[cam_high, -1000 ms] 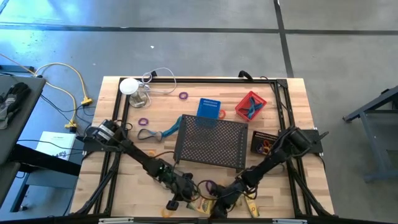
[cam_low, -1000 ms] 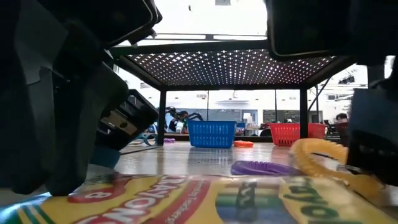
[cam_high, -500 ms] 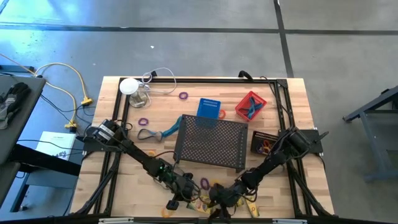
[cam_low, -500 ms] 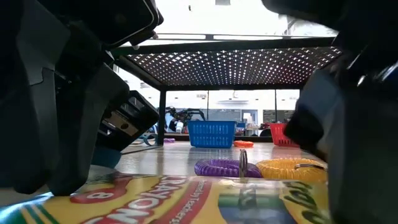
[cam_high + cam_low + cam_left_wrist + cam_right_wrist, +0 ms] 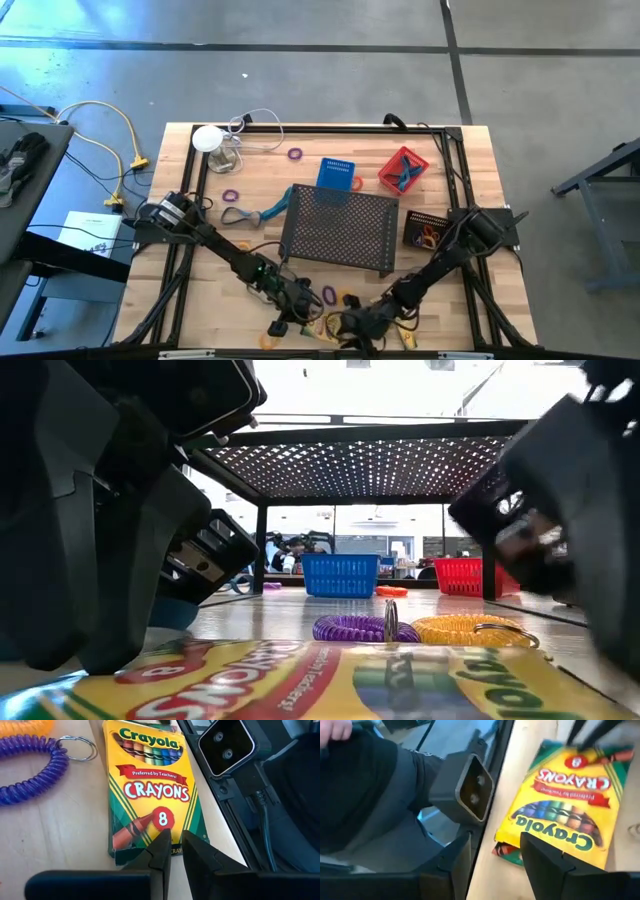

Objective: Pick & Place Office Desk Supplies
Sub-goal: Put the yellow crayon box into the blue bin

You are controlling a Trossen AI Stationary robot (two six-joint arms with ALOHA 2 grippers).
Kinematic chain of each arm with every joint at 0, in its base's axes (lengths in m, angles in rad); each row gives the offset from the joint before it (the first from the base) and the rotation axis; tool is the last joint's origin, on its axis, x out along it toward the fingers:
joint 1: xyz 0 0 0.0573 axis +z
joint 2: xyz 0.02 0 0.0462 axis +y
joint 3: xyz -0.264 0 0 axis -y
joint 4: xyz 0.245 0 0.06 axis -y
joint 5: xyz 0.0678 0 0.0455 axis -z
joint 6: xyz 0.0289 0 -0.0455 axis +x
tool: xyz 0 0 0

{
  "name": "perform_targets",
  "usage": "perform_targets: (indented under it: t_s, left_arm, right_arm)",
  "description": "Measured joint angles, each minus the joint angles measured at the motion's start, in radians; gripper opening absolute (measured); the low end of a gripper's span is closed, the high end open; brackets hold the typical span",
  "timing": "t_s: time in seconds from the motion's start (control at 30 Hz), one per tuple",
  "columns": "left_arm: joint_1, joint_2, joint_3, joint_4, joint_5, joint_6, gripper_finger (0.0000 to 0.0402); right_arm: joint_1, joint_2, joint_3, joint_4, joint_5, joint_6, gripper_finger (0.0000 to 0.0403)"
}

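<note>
— Yellow crayon box (image 5: 152, 795), where does it lie?

— Flat on the wooden table (image 5: 450, 170) at its near edge, between the two arms. In the low view its printed face fills the foreground and runs off the frame, so only part of the lettering shows.

— And the left hand (image 5: 173, 851)?

— Its fingers are nearly together with a thin gap, tips hovering over the box's lower end. Nothing sits between them; whether they touch the card I cannot tell.

— The right hand (image 5: 492, 857)?

— Fingers apart, holding nothing, at the box's other end. That view is blurred, but the box's far corners are in frame.

— The coils?

— A purple coil (image 5: 352, 627) and an orange coil (image 5: 470, 629) lie just beyond the box, side by side. From above the right arm hides part of the orange one.

— Anything else?

— A black mesh tray (image 5: 340, 228) stands mid-table; blue basket (image 5: 337, 173) and red basket (image 5: 403, 168) sit behind it.
</note>
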Motion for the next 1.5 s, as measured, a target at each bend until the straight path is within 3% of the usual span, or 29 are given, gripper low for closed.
perform_targets:
  t_s: [0.33, 0.6, 0.9, 1.17, 1.5]
  left_arm:
    - [0.021, 0.005, -0.002, 0.061, -0.010, -0.081, 0.0043]
    - [0.026, 0.005, -0.002, 0.079, -0.062, -0.135, 0.0043]
    - [-0.005, 0.005, -0.002, 0.097, -0.161, -0.178, 0.0043]
    - [-0.040, 0.004, -0.002, 0.105, -0.231, -0.254, 0.0043]
    - [-0.038, 0.003, -0.002, 0.127, -0.325, -0.312, 0.0043]
  right_arm:
    - [0.099, -0.054, 0.001, -0.105, 0.316, -0.479, 0.0157]
    - [0.126, -0.056, 0.001, -0.203, 0.355, -0.532, 0.0156]
    - [0.162, -0.056, 0.001, -0.258, 0.484, -0.659, 0.0156]
    - [0.199, -0.056, 0.001, -0.259, 0.502, -0.728, 0.0156]
    - [0.199, 0.004, 0.005, -0.251, 0.630, -0.847, 0.0156]
